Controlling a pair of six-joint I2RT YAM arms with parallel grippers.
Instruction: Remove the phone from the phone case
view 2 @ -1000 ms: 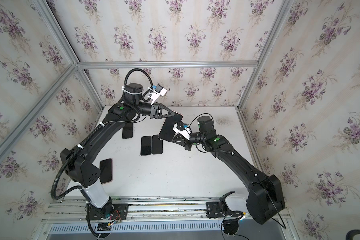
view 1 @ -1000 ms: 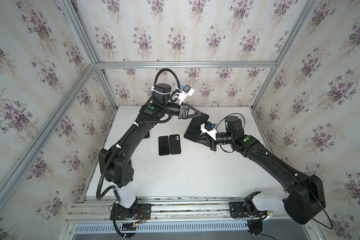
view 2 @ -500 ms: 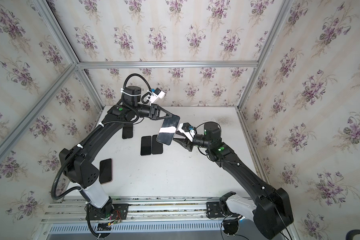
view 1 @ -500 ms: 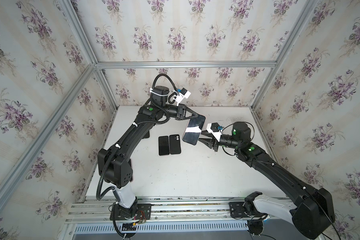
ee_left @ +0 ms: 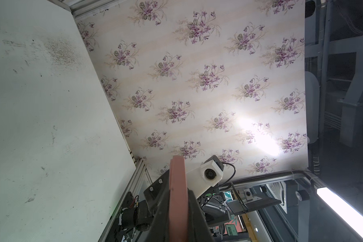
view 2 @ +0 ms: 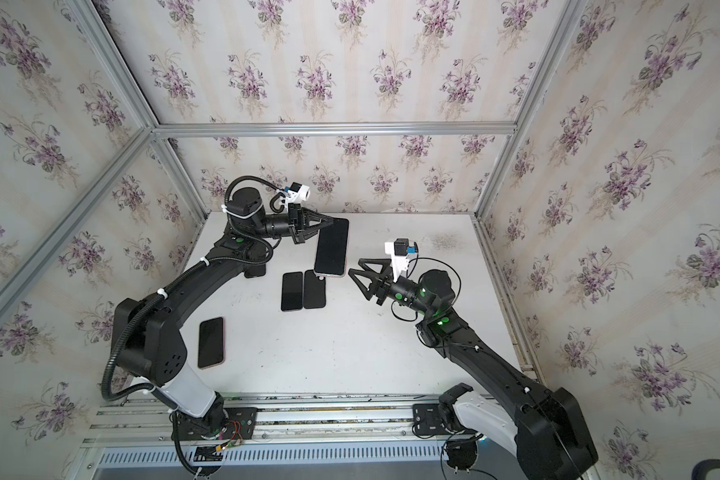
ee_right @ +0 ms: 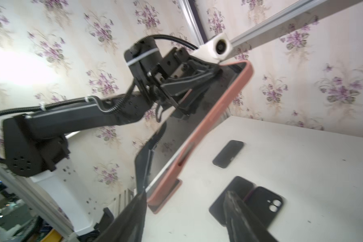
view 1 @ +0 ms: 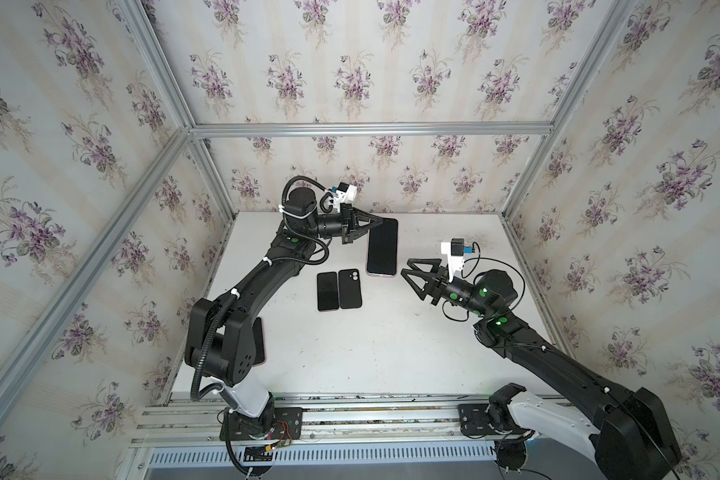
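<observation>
Pink phone case [ee_right: 208,125], phone [view 1: 382,249] inside, edge pinched by left gripper [view 1: 377,223]; right gripper [view 1: 405,269] wide, apart; two black slabs [view 1: 350,289]; open worktop [view 1: 391,353].

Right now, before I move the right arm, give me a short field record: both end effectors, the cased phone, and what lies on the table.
left end effector: shut on the upper end of the phone in pink case, held above the table
right end effector: open, empty, beside the phone's lower end, apart
extraction: not done; phone sits in case
on table: screen-up phone beside dark piece with camera holes; another phone by left arm base
</observation>
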